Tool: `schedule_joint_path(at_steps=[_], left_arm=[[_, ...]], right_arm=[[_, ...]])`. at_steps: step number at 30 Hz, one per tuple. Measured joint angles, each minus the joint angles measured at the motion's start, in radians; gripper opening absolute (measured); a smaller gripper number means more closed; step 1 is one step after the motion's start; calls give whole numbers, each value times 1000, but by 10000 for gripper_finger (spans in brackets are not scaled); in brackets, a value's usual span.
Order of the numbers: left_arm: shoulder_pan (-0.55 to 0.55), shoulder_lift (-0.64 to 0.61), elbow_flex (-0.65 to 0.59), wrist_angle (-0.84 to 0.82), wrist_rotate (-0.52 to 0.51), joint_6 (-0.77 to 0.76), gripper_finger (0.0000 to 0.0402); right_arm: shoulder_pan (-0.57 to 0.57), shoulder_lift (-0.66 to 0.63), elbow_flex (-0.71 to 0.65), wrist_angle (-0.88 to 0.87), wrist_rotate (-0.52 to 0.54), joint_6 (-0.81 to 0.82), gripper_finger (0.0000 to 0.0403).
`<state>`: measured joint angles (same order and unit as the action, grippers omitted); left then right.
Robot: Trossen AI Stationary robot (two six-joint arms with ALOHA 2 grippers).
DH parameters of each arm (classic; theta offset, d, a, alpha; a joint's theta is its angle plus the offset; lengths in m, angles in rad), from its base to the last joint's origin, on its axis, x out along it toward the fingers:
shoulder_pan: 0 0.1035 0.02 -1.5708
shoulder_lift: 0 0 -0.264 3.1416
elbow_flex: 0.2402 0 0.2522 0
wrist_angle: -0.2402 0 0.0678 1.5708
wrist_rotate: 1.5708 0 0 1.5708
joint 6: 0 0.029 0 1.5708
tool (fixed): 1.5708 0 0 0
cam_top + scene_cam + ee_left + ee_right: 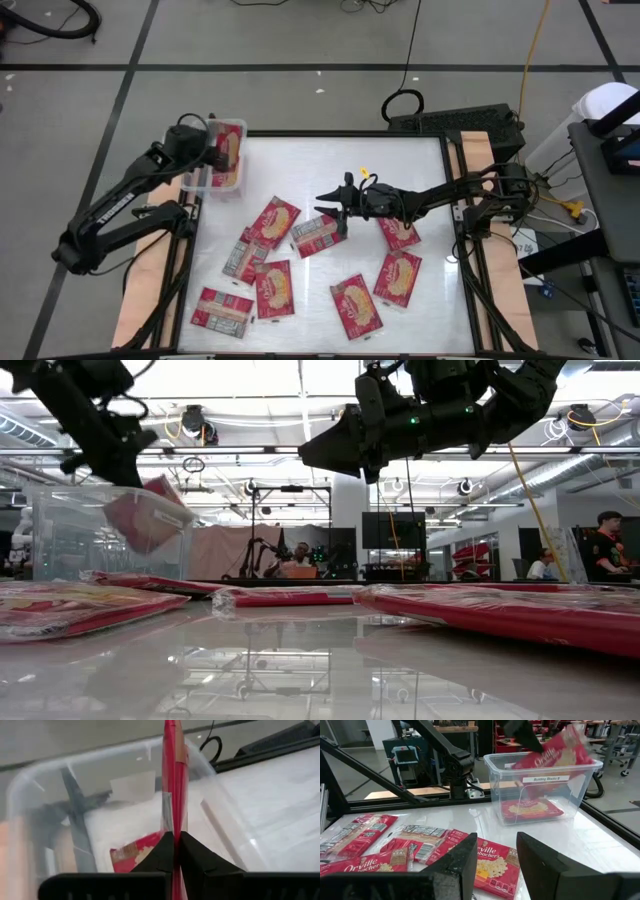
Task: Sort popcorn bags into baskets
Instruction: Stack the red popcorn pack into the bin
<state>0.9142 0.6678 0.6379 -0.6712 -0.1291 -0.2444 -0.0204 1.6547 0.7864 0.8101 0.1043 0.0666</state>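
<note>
Loose popcorn bags (270, 288) litter bench centre to 6 o'clock; left hand (176, 851), pinching one bag (555, 747) over basket (226, 160) at 10 o'clock, needs to release; right hand (333, 207) hovers open, empty, mid-bench.

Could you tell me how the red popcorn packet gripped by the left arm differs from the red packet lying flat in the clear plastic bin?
The held red popcorn packet is pinched in the shut left gripper; the red packet on the bin floor lies free. The held packet hangs tilted across the rim of the clear plastic bin; the other rests flat. The held one is only partly inside, the other wholly inside. Both look like the same red, yellow-pictured kind.
</note>
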Motion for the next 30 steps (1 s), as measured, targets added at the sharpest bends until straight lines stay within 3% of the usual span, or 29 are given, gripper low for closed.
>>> schedule_joint_path(at_steps=[12,30], left_arm=[[0,1,-68,14,6,-84,29],[0,0,-142,57,-22,-79,31]], right_arm=[[1,0,0,0,0,-3,130],[1,1,0,0,0,-3,130]])
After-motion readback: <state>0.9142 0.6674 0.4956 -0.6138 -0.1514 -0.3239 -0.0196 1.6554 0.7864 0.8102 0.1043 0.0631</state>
